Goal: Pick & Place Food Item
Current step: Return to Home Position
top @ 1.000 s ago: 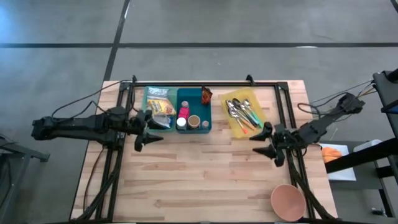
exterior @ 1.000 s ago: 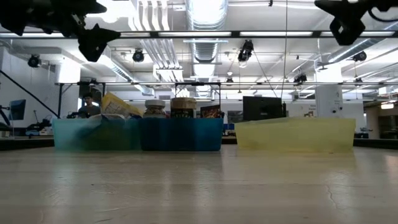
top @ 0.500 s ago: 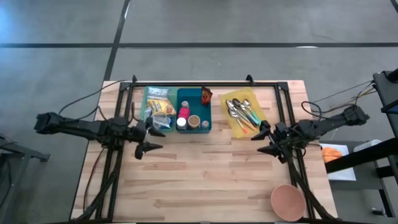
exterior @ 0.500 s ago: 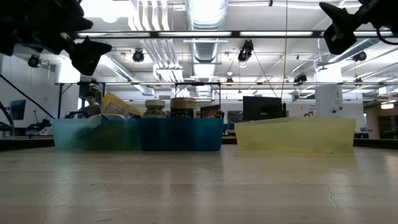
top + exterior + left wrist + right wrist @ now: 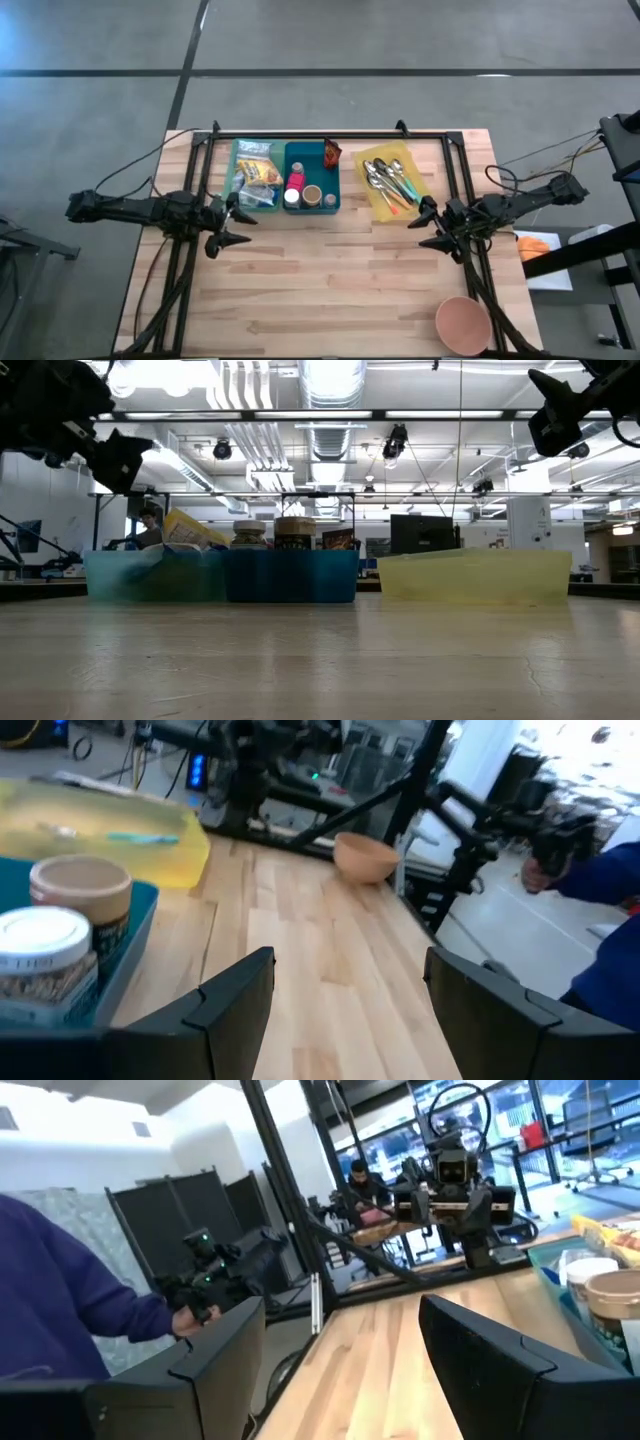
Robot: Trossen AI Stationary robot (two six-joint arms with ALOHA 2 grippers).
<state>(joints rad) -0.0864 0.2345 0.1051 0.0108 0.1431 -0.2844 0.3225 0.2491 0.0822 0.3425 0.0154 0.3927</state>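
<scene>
Two spread-fingered, empty: left gripper (image 5: 238, 226), right gripper (image 5: 420, 232); above table (image 5: 330, 290)

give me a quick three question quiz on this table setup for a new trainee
1. True or false: the left claw is gripping an item.
2. Which bin holds the cutlery? A) green bin B) blue bin C) yellow bin
3. Open question: what stands alone on the table, apart from the bins, on the right arm's side?

Key:
1. False. The left claw is open and empty, and so is the right claw.
2. C, the yellow bin.
3. A pink bowl.
</scene>
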